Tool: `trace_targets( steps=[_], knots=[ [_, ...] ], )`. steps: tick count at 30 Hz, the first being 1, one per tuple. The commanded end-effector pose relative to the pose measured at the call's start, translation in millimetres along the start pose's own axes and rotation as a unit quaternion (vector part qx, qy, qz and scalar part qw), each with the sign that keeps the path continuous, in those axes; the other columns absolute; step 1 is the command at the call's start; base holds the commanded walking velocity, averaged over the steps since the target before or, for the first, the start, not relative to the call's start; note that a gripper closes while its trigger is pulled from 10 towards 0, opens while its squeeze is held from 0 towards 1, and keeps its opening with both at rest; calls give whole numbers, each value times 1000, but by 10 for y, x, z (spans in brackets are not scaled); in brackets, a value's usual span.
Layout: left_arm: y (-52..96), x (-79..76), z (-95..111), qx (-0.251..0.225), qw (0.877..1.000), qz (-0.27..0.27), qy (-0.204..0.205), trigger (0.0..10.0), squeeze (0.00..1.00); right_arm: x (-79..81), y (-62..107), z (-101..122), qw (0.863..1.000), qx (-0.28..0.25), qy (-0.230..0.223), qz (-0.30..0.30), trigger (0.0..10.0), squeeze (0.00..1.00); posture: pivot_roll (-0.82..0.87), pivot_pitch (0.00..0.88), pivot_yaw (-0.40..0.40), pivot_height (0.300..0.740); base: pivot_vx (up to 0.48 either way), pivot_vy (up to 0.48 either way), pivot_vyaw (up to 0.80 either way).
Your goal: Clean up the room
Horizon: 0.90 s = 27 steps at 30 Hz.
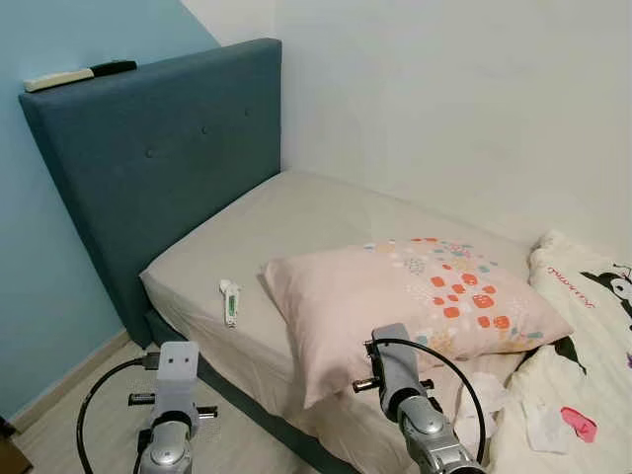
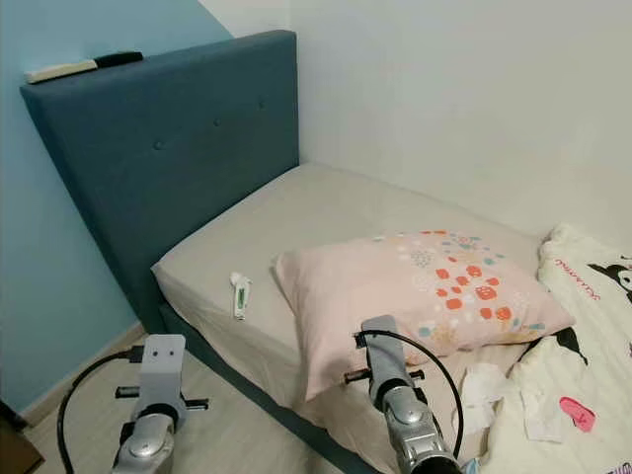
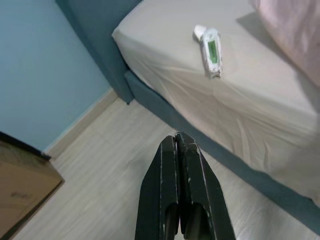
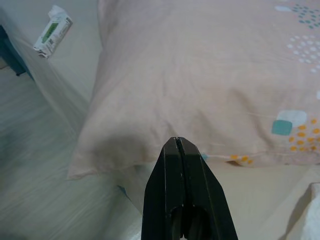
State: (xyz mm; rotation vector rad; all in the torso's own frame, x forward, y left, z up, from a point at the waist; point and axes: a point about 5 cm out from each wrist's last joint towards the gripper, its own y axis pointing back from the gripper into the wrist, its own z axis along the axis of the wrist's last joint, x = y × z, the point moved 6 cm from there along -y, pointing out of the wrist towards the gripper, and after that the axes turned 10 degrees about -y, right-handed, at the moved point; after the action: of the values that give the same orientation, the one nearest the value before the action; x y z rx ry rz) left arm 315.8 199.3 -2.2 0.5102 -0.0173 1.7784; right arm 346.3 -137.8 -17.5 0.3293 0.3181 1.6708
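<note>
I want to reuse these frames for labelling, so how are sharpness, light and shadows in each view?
Both eye views: sharp, soft even light, no glare. Left wrist view: the thermometer is crisp, the shut left gripper close and soft. Right wrist view: the shut right gripper casts a dim shadow on the pillow; floor streaked.

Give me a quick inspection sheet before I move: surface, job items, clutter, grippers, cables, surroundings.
Surface: bed with a beige sheet, bare at the head end.
Job's things: pink pillow lying askew, one corner overhanging the bed edge; small white thermometer near that edge.
Clutter: white blanket bunched at the right, pink scrap on it.
Grippers: left gripper shut, over the floor; right gripper shut, pointed at the pillow.
Cables: black loops at both wrists.
Surroundings: blue headboard with two remotes on top; wooden floor.
</note>
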Motion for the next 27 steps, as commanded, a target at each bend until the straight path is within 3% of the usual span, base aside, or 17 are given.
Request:
trace_targets(
  steps=[1, 12, 27],
  knots=[
    [5, -14, 50, -12, 1000, -2, 4, 10000, 0, -10, -4, 26, 1000, -5, -9, -1, 10000, 0, 25, 20, -71, 740, 0, 0, 0],
    [3, -48, 107, -24, 1000, -14, 0, 10000, 0, -11, 1, -2, 1000, 2, -17, -2, 10000, 0, 27, 22, -68, 740, 0, 0, 0],
    [14, -58, 124, -27, 999, -18, -1, 10000, 0, 8, -9, 4, 1000, 5, -19, 3, 10000, 0, 31, 31, -72, 740, 0, 0, -800]
  ],
)
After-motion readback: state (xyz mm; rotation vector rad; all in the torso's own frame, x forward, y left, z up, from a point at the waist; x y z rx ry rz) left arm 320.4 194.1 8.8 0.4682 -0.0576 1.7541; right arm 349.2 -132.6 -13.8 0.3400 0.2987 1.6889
